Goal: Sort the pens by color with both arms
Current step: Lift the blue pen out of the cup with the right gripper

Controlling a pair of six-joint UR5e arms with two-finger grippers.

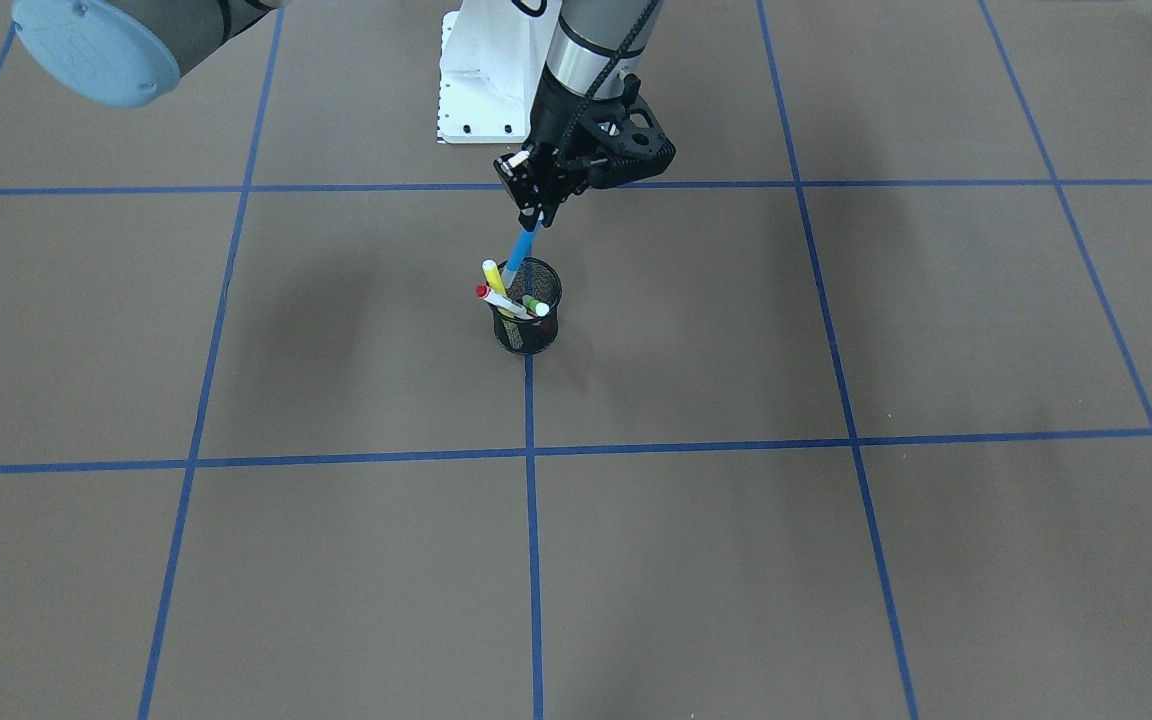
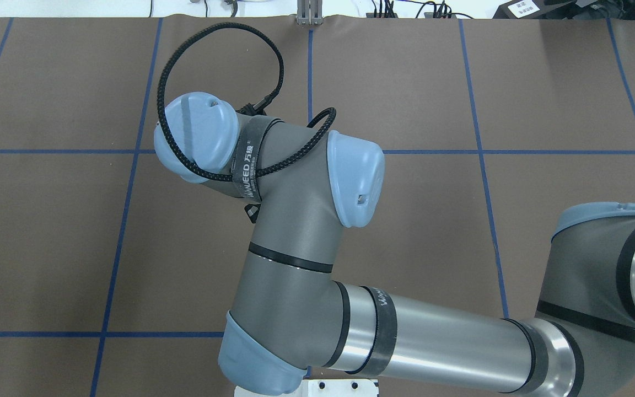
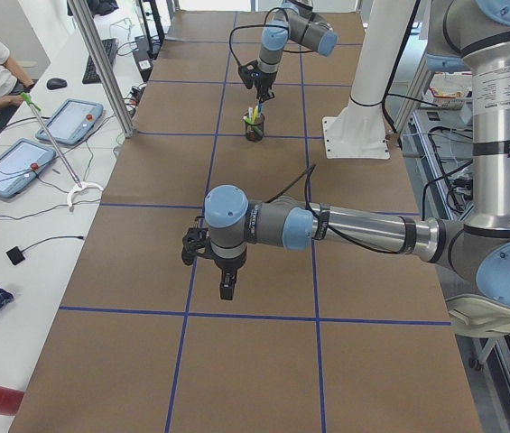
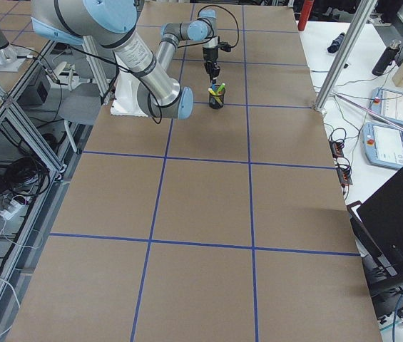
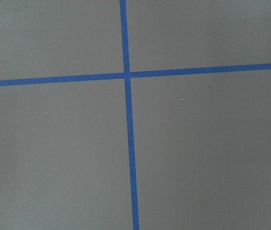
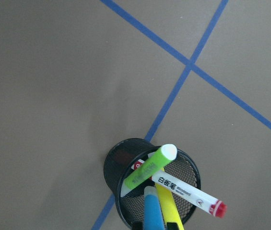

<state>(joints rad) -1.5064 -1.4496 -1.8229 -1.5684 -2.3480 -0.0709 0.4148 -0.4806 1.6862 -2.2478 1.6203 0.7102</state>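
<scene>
A black strap round the right arm reads "WANEED" in white, followed by two Chinese characters I can't make out. A second strap nearer the elbow shows only a few cut-off white letters. The white pen carries "白板笔" in black. The print on the green pen is too small to read.

We see a brown table marked into squares by blue tape lines, with a black mesh cup standing upright on one line and a white pedestal base beyond it.
</scene>
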